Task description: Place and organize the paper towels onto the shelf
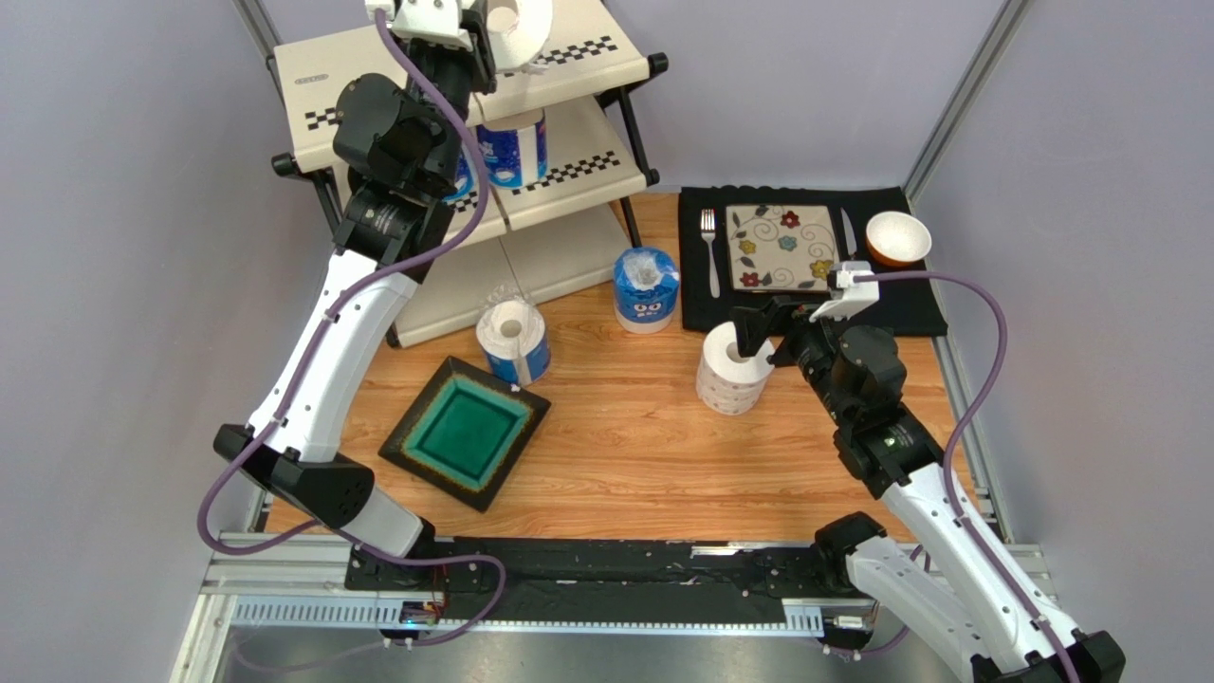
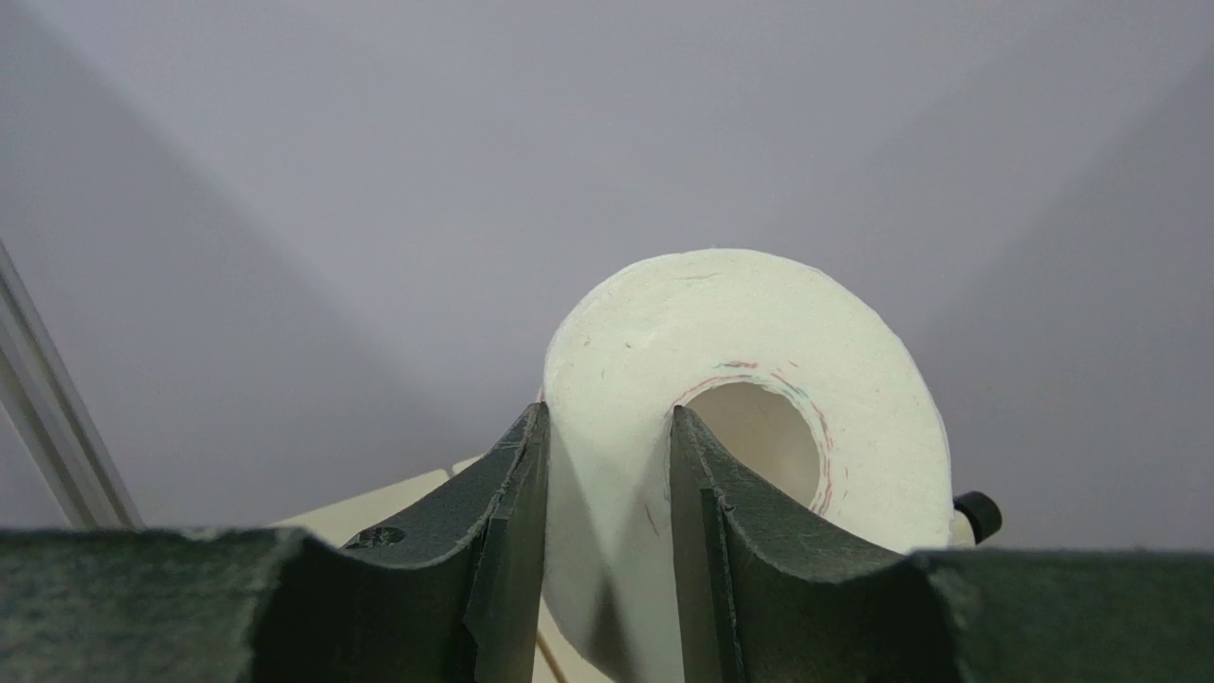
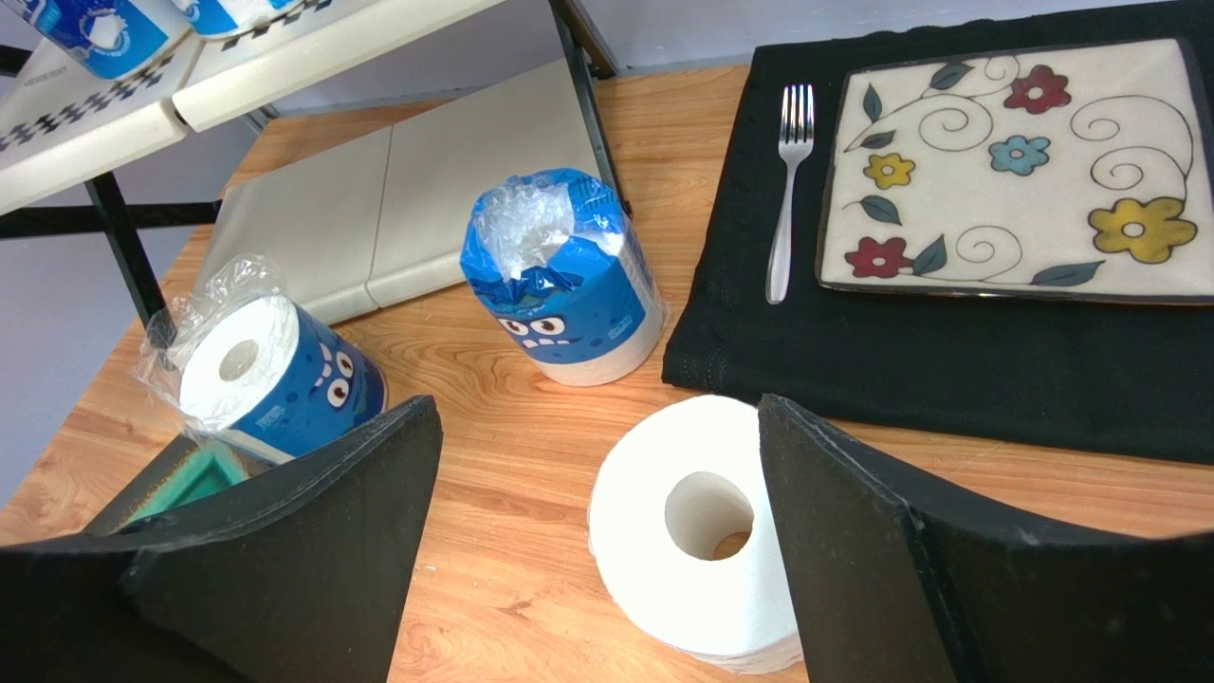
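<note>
Left jaws pinch nearly shut on the soft wall of a plain white roll (image 2: 741,370) with a hollow core, at the shelf's (image 1: 577,143) top tier, 11 o'clock. Right jaws stand wide over a second white roll (image 3: 698,555) on the wooden counter (image 3: 542,427), at 4 o'clock from a crinkly blue-wrapped roll (image 3: 563,285) printed with cartoon eyes.

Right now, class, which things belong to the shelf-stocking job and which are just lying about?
Job: bare white paper rolls; blue-wrapped paper rolls; cream checkered three-tier shelf.
Lying about: green square dish; flowered square plate; metal fork; black mat; orange bowl.
</note>
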